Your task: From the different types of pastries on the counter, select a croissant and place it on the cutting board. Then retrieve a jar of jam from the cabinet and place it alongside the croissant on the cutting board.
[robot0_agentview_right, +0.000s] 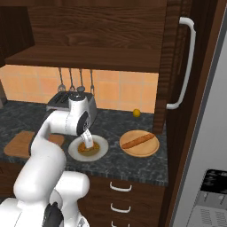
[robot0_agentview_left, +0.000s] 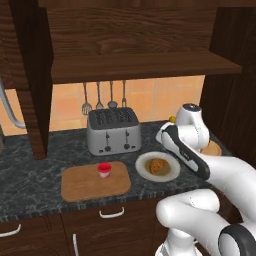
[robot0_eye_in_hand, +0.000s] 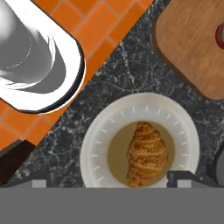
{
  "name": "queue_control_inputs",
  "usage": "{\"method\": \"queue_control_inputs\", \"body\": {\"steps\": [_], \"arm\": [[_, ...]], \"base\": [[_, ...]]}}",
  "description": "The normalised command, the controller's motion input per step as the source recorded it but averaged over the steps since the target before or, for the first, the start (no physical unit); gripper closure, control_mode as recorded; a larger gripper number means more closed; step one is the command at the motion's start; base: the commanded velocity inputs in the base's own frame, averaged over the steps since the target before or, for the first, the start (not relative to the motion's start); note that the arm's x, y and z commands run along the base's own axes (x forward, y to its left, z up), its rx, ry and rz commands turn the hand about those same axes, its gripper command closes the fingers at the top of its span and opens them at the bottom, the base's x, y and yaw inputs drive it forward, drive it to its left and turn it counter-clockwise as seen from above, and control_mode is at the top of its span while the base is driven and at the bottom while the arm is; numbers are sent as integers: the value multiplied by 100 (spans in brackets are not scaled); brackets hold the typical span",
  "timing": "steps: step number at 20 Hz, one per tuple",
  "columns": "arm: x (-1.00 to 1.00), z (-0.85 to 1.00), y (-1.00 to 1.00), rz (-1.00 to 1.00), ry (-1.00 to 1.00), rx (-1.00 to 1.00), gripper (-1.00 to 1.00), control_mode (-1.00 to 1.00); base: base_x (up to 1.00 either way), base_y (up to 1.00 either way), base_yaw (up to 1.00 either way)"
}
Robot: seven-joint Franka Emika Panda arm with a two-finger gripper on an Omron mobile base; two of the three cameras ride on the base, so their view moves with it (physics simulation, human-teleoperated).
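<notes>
Two dark fingertips (robot0_eye_in_hand: 41, 178) stand wide apart at the near edge of the hand view, empty, with the croissant (robot0_eye_in_hand: 147, 154) lying between and just beyond them; the gripper (robot0_eye_in_hand: 111, 181) hangs over the white plate (robot0_eye_in_hand: 98, 144), which serves as landmark for the rest. On that plate the croissant is a chunky golden-brown crescent with ridged, flaky layers; in the hand view its long axis runs away from the fingertips, roughly square to the line joining them, so the jaws would likely close across its narrower width if the hand goes straight toward it. The plate is round and glossy, with a tan centre and ticked rim, on the dark marbled counter (robot0_agentview_left: 30, 175). Beside the plate, away from the arm's base, lies the cutting board (robot0_agentview_left: 80, 186), flat pale wood with rounded corners; the jar of jam (robot0_agentview_left: 104, 170) already stands on it, small, red-lidded. Behind the plate sits the brushed-metal toaster (robot0_agentview_left: 113, 131); above hangs the dark wood-grain cabinet (robot0_agentview_left: 135, 45).
</notes>
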Motion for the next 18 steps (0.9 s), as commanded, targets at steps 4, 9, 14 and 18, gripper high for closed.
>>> {"method": "queue_control_inputs", "body": {"steps": [4, 9, 14, 18], "arm": [[51, 0, 0, 1, -2, 0, -100, -100], [49, 0, 6, 0, 0, 0, -100, -100], [-2, -3, 1, 0, 0, -1, -100, -100], [-20, -16, 14, 0, 0, -2, -100, -100]], "base": [[0, 0, 0], [0, 0, 0], [0, 0, 0], [0, 0, 0]]}}
